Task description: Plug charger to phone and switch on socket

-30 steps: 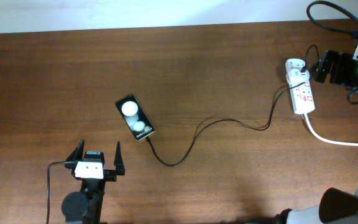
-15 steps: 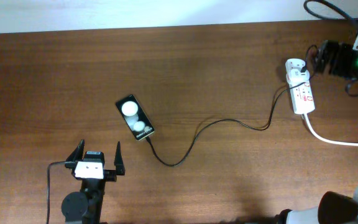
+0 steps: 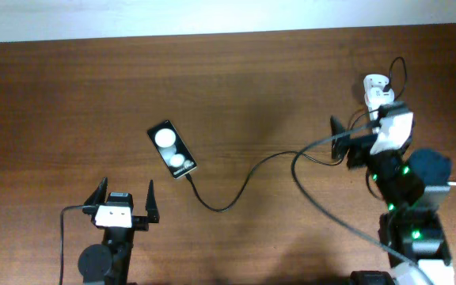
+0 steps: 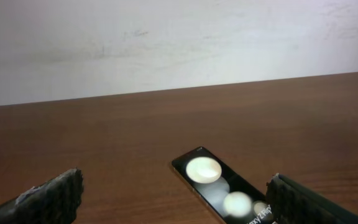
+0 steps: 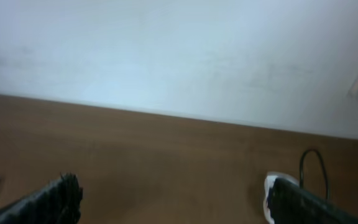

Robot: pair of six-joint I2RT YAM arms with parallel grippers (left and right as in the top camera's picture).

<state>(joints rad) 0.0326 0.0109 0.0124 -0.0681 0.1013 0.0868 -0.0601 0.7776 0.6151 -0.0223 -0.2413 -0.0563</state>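
Phone lies flat; charger tip sits at its lower end and looks seated. Right gripper, far right of phone, is spread wide and empty, hiding the lower part of the socket. I'd press the switch straight down, slowly. Left gripper, below phone, is spread too. Brown wood table, white wall.

A robotics laboratory is indicated. Robot arms are mounted at a wooden table against a plain white wall.
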